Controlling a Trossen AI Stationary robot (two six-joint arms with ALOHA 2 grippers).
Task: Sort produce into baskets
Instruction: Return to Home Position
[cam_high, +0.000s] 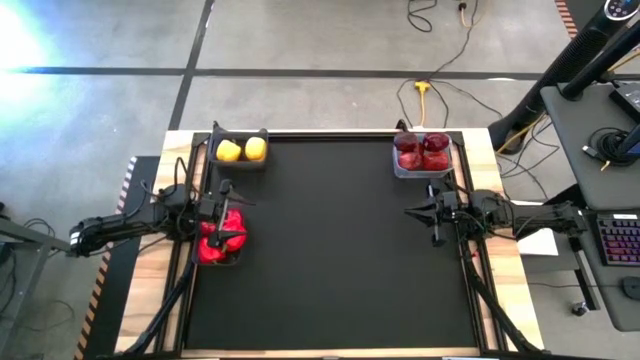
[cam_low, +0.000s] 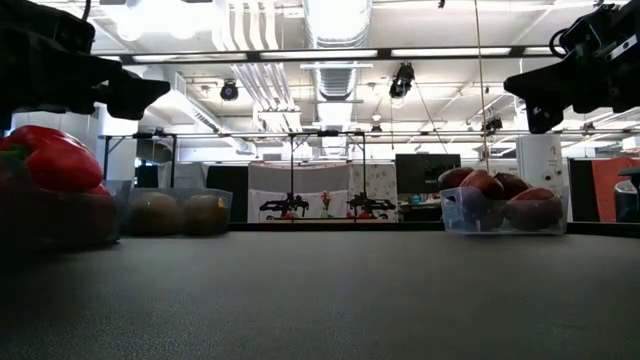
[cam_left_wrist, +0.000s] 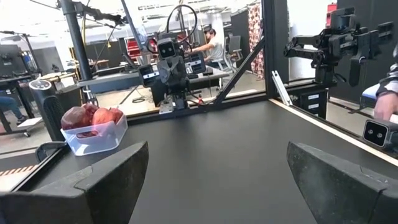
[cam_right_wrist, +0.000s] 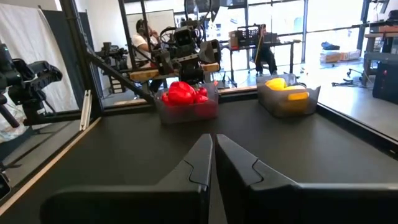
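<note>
Black matting is covering the table, and we are finding no loose produce on it. Sorted by colour, yellow peppers are sitting in the far-left corner bin, red peppers in the left-edge bin, and maroon fruits in the clear bin at the far-right corner. Our left gripper is hovering above the left-edge bin, fingers wide and empty. Our right gripper is hanging near the right edge, fingers closed on nothing. We are judging sorting finished.
</note>
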